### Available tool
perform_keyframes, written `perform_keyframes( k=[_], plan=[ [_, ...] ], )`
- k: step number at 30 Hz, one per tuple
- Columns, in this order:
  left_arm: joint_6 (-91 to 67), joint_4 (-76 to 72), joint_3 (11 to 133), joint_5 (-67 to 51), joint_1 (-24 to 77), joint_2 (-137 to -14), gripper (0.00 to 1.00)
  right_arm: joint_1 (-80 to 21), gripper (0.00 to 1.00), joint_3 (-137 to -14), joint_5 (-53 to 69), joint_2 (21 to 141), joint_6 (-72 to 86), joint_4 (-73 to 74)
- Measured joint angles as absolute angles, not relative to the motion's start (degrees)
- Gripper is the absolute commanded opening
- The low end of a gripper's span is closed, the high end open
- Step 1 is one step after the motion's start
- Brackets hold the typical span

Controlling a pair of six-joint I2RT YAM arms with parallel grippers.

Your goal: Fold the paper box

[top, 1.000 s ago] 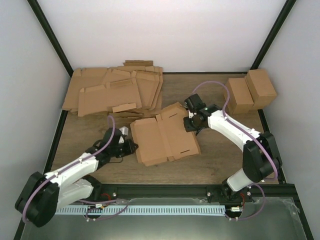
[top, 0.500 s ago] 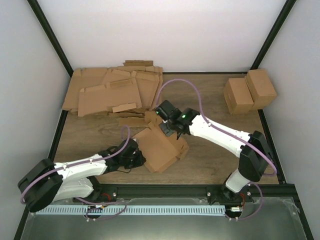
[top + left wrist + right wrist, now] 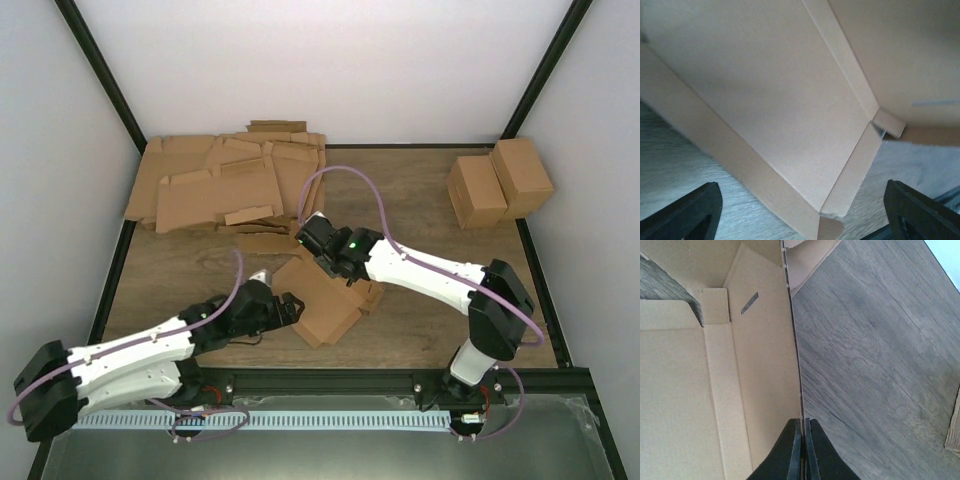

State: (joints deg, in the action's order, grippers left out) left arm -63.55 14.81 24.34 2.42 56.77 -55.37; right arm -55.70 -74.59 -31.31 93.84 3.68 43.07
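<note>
The paper box [image 3: 330, 305] is a brown cardboard piece lying partly folded over at the table's middle. My right gripper [image 3: 325, 262] comes in over its far side and is shut on the thin upright edge of a panel [image 3: 765, 390]; its fingertips [image 3: 803, 426] pinch that edge in the right wrist view. My left gripper [image 3: 290, 303] is at the box's near-left corner and stands open. In the left wrist view the box [image 3: 790, 100] fills the frame, and its corner lies between the wide-apart fingers [image 3: 690, 215] without touching them.
A pile of flat die-cut cardboard sheets [image 3: 230, 185] covers the back left. Two taller closed cartons [image 3: 500, 180] stand at the back right. A loose cardboard strip [image 3: 262, 243] lies just beyond the box. Black frame posts rise at both sides.
My right gripper has carried the box's right half up and over to the left. My left gripper, shut at the box's left edge before, has opened and moved slightly right.
</note>
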Motion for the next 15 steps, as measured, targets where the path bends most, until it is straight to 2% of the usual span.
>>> perform_keyframes(
  k=[5, 10, 15],
  plan=[
    [-63.99, 22.46, 27.88, 5.87, 54.48, -47.05, 1.00, -55.99, 0.02, -74.06, -32.56, 93.78, 3.46, 42.63],
    [-61.43, 23.27, 28.42, 0.93, 39.55, -38.94, 1.00, -58.61, 0.02, -72.05, -34.83, 92.88, 3.25, 40.49],
    [-55.16, 27.24, 35.53, -3.95, 28.97, -41.43, 1.00, -63.70, 0.02, -69.38, -38.61, 92.18, 1.63, 37.71]
  ],
)
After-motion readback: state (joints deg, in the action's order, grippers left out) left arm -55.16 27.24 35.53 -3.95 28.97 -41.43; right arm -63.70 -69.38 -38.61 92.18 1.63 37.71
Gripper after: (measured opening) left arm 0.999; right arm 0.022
